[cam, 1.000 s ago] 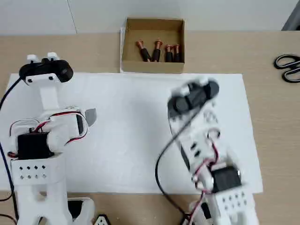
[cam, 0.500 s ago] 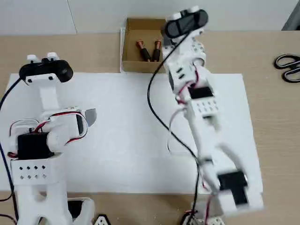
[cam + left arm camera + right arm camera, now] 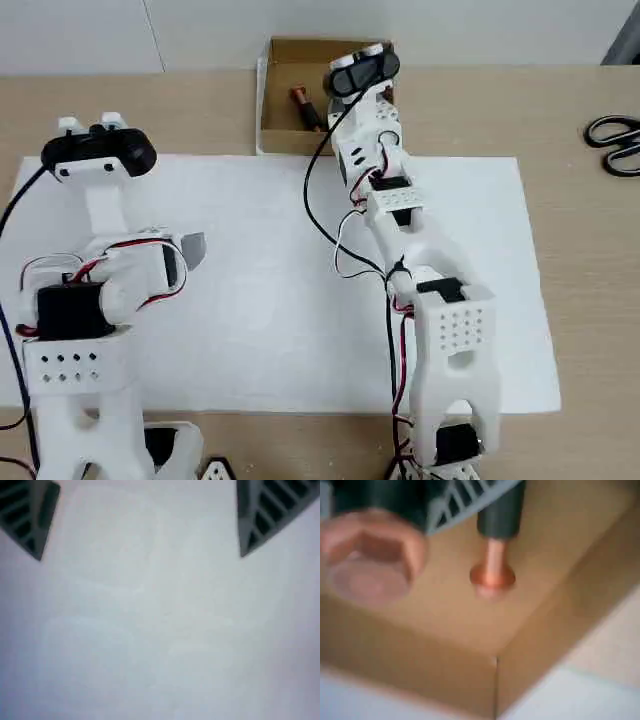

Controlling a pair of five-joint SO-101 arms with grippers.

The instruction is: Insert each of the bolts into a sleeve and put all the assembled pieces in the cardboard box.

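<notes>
Two pincers to cover, starting with the right pincer (image 3: 405, 510): looking pressed onto a sleeved bolt (image 3: 370, 555), dark sleeve up and copper head down, though only seeing one finger (image 3: 465, 502), so calling that a judgement. Hanging it over the floor of the cardboard box (image 3: 420, 670), close to a corner, probably for letting it go from low down instead of bouncing it out. Also spotting a second piece (image 3: 494, 555) lying on the box floor just beyond, head pointing this way. Stretching all the way across the white sheet (image 3: 250, 300) because of the box sitting at the far edge of the table (image 3: 580, 250), with an uncovered piece (image 3: 305, 107) showing nearer the box's opposite wall. Reading this as the drop-off step, so needing nothing more than an opening of the fingers and a clean lift away without snagging the wall. Holding the left pincer (image 3: 140, 556) spread wide over bare sheet, tucked back by its own base, presumably for being out of the way. Ignoring the scissors (image 3: 615, 143) lying well off to the side.
</notes>
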